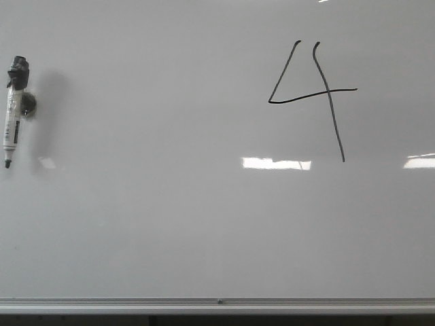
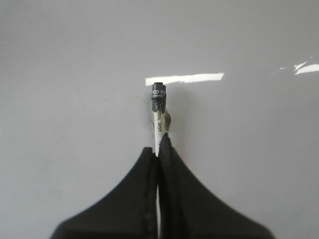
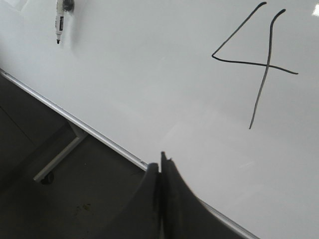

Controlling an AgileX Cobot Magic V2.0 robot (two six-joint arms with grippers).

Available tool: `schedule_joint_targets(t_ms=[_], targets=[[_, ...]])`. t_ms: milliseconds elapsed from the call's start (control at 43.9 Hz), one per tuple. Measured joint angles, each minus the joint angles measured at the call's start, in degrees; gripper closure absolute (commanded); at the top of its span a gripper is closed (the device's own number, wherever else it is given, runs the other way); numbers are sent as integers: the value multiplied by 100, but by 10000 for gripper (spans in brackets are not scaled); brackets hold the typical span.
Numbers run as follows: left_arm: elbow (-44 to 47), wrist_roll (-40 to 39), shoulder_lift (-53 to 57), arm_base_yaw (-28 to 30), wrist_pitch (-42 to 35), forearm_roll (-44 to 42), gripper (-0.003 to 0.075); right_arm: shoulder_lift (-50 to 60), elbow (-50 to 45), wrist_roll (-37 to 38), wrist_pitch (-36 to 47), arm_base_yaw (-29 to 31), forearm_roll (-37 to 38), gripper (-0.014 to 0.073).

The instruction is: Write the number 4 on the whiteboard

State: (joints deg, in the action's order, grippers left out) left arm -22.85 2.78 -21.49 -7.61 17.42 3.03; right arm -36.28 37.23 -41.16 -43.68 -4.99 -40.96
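Front view: the whiteboard (image 1: 170,224) was seen filling nearly the whole picture, with its aluminium rail (image 1: 217,303) running along the lower edge. The number 4 (image 1: 314,95) was drawn in thin black line in the upper right part of the board, open at the top, with a slanted left stroke, a wavy crossbar and a long vertical stroke. A marker (image 1: 13,112) with a white barrel was seen at the far left of the board, upright, tip downward. In the left wrist view the left gripper (image 2: 158,152) was shut on nothing just short of the marker, whose black end stood out beyond the fingertips before the board. In the right wrist view the right gripper (image 3: 160,167) was pressed closed with nothing between its fingers, near the rail and well apart from the number 4.
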Motion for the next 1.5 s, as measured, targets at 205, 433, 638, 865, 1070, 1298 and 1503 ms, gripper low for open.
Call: schedule_joint_targets(t_ms=[205, 433, 638, 865, 1070, 1298, 1503], targets=[[0, 0, 24, 0, -53, 0, 741, 0, 0, 0, 0, 0, 0, 664], [0, 0, 24, 0, -59, 0, 741, 0, 0, 0, 0, 0, 0, 664], [0, 0, 24, 0, -83, -32, 741, 0, 0, 0, 0, 0, 0, 664], [371, 0, 471, 84, -440, -202, 741, 0, 0, 0, 0, 0, 0, 664], [1145, 0, 1619, 468, -605, -168, 741, 0, 0, 0, 0, 0, 0, 664], [1979, 0, 2186, 817, -724, -156, 741, 5, 0, 0, -11, 0, -9, 664], [2321, 0, 2186, 855, -940, -135, 741, 5, 0, 0, -53, 0, -9, 664]])
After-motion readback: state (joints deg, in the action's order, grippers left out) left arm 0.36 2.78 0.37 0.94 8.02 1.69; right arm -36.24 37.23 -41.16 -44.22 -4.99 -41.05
